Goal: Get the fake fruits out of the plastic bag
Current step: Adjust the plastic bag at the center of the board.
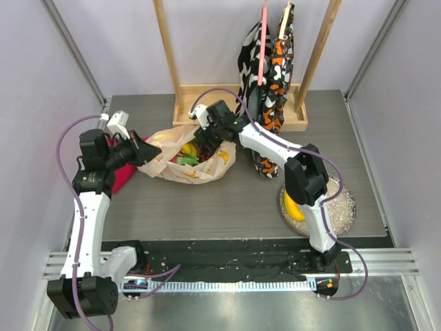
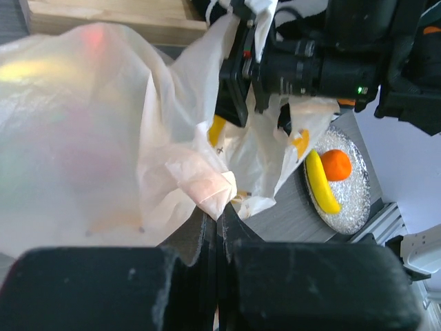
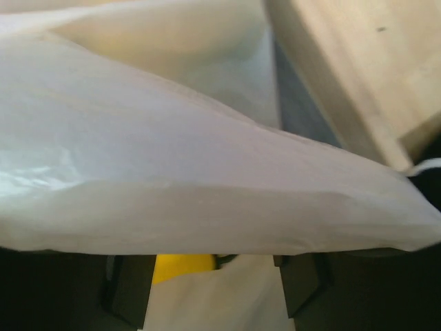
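The left hand is clamped tight on a pinch of the plastic bag at its left edge. I'd say that is to hold the thin film taut and keep the mouth open while the other arm works. The right hand reaches into that mouth from the far side. Its fingers stand partly apart with a bit of yellow fruit between them, close against one finger. The film drapes right over its camera, though, and I cannot tell whether anything is actually gripped.

The bag lies on the surface in front of the wooden rack. It is slumped and crinkly, cream and see-through, and the fake fruits show inside as a bright heap of yellow, green, red and dark purple. A banana and an orange already lie on the glittery plate off to the right, well apart from the bag, so most of the job looks undone.
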